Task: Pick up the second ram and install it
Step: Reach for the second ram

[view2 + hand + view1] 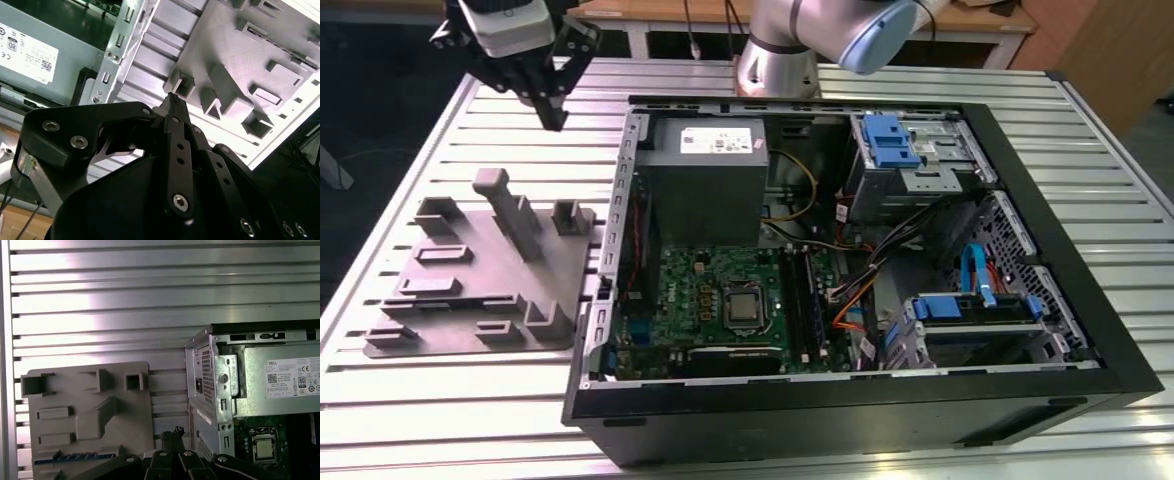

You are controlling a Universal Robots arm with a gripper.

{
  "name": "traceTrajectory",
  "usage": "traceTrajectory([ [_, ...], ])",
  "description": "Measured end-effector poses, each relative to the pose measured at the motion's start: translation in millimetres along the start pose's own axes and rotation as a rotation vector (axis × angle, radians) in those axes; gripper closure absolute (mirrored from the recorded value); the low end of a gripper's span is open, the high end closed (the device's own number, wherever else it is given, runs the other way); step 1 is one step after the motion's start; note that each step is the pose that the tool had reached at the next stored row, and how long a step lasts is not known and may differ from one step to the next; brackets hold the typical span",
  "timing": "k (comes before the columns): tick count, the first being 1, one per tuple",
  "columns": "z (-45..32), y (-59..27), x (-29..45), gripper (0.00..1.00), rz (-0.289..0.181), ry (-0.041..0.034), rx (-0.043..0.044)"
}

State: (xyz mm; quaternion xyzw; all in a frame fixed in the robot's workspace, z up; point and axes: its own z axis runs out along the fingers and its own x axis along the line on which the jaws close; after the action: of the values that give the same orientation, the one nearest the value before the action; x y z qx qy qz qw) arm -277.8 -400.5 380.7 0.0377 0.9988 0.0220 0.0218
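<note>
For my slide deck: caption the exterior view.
Shut black gripper hovers over aluminium table near grey plastic fixture plate and open black computer case.

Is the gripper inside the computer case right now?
No. In the exterior view the gripper hangs above the slatted table, outside the open computer case, off to the exterior view's left of it.
</note>
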Motion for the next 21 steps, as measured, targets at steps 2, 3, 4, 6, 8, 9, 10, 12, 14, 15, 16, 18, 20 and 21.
traceTrajectory([
  [2,0.8,-1.4,3.2,0.90,0.000,-0.0001,0.0000],
  [3,1.1,-2.2,4.7,0.90,0.000,-0.0001,-0.0001],
  [4,1.5,-3.0,6.1,0.90,0.000,-0.0001,-0.0001],
  [6,2.1,-5.0,9.2,0.90,0.000,0.0000,0.0000],
  [8,3.0,-7.3,13.3,0.90,0.000,0.0000,0.0000],
  [9,3.5,-8.5,15.0,0.90,0.000,-0.0001,0.0000],
  [10,3.9,-9.7,16.7,0.90,0.000,-0.0001,-0.0001],
  [12,4.8,-12.3,20.0,0.90,0.000,0.0000,0.0000],
  [14,5.8,-14.7,23.3,0.90,0.000,-0.0001,-0.0001],
  [15,6.3,-15.9,24.9,0.90,0.000,-0.0001,0.0000],
  [16,6.7,-17.0,26.5,0.90,0.000,-0.0001,0.0000],
  [18,7.8,-19.7,30.3,0.90,0.000,0.0000,0.0000],
  [20,8.8,-21.8,33.4,0.90,0.000,-0.0001,-0.0001],
  [21,9.6,-22.6,34.8,0.90,0.000,-0.0001,0.0000],
])
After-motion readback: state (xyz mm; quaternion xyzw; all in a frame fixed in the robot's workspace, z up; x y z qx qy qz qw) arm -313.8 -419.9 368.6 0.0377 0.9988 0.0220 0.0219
